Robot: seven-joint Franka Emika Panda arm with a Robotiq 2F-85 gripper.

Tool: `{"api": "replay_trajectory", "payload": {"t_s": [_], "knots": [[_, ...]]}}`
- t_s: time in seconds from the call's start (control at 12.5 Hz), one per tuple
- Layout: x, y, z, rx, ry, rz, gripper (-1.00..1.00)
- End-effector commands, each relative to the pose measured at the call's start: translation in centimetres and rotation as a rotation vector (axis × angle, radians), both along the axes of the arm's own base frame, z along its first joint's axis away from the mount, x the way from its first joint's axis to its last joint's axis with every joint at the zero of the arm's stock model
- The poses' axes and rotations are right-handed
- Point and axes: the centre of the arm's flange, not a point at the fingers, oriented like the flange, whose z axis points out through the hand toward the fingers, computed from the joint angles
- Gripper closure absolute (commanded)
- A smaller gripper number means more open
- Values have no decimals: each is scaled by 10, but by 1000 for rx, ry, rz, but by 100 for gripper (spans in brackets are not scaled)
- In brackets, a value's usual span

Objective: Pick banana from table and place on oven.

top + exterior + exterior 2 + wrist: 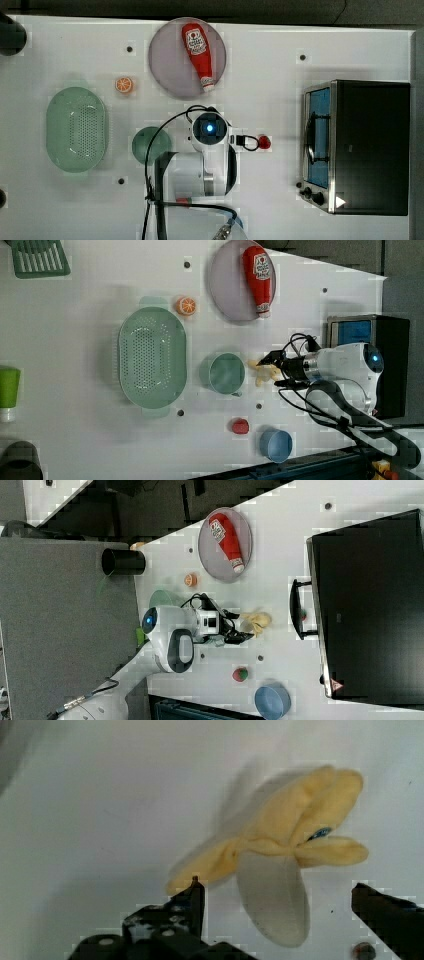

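White table (100, 795). The banana (280, 850) lies just ahead of the gripper (277, 900), between its spread, empty fingers.

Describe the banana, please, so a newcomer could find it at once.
On the white table, find the oven; the banana lies in front of its door, beside the green cup. It is pale yellow with peel flaps splayed open, and the open gripper hovers over it.

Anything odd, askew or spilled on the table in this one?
One thing: the ketchup bottle lies on its side across the grey plate rather than standing. The banana is half peeled, its flaps splayed on the table. Nothing looks spilled.
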Motion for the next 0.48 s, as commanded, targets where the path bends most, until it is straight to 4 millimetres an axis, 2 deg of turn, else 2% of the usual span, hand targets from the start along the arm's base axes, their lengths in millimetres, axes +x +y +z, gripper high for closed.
{"api": "replay_trajectory", "payload": {"t_s": [0.08, 0.4, 0.48], "knots": [[6, -14, 3, -7, -83, -27, -43], [4, -13, -4, -7, -73, -25, 50], [3, -13, -5, -7, -72, -26, 58]]}}
